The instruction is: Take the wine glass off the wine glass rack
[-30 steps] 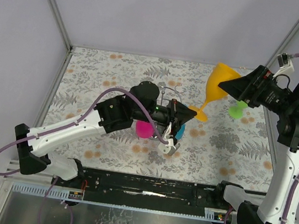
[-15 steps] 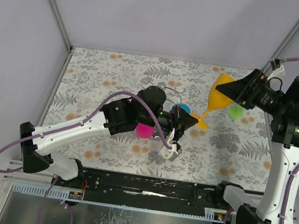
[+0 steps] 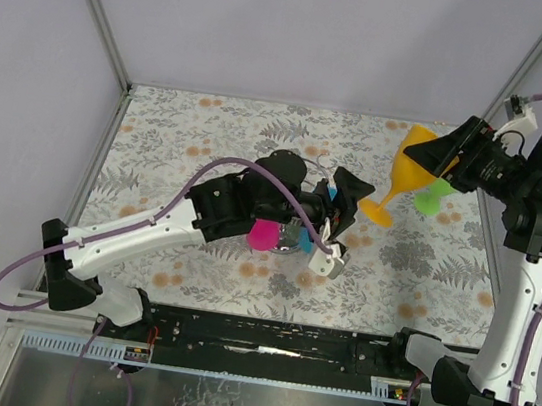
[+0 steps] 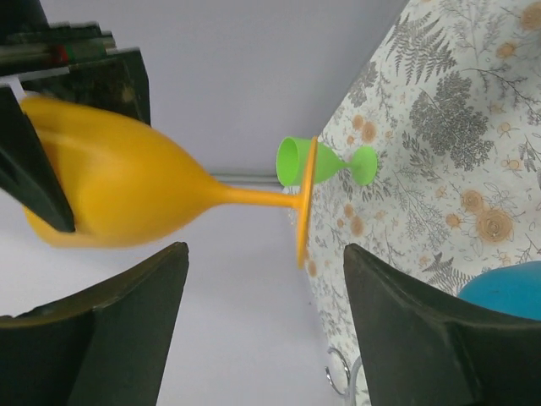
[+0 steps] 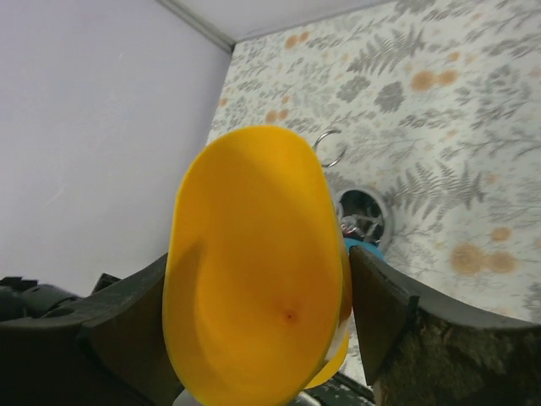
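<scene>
Right wrist view: the right gripper (image 5: pixel 254 326) grips the orange wine glass (image 5: pixel 254 245) by its bowl, one finger on each side. The glass is held tilted in the air, off the wine glass rack (image 5: pixel 362 211) and to its right. The left gripper (image 4: pixel 266 279) is wide open and empty, just beside the rack. A green glass (image 4: pixel 325 162) stands upright beyond the rack, past the orange one.

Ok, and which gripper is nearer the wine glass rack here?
Left. The left gripper, open, hangs right at the wine glass rack near mid-table. The right gripper is well off toward the table's right side, shut on the orange wine glass.
</scene>
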Available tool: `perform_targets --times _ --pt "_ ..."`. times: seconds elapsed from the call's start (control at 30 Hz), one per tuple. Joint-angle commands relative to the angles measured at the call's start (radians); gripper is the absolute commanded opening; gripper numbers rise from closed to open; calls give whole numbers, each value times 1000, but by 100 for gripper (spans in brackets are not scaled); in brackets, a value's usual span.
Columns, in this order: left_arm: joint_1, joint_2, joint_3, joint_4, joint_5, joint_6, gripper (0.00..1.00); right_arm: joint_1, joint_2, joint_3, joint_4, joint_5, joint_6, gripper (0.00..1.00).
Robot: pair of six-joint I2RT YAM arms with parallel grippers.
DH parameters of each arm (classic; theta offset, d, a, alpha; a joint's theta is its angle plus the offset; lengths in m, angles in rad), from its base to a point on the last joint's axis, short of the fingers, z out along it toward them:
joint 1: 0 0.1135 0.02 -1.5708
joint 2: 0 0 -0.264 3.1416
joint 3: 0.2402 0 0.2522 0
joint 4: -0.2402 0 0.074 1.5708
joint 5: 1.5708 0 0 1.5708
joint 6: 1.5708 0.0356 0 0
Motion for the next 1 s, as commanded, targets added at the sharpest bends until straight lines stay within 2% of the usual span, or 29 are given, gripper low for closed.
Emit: perform_targets --times 0.0,0.13,0.27,0.57,0.73,0.97 --pt "6 7 56 84 -121 -168 77 2 23 128 -16 199 -84 54" --pt "28 30 126 81 -193 -387 82 3 49 146 23 397 -172 54" --pt "91 88 281 4 -220 -659 85 3 34 12 180 495 -222 54" --pt "394 278 682 -193 -52 -1291 86 48 28 -248 535 610 -261 55" --pt "524 300 689 -210 53 -1510 86 137 43 -382 702 688 -328 58" --pt "617 303 635 -228 166 -1657 85 203 55 -597 992 729 -386 58"
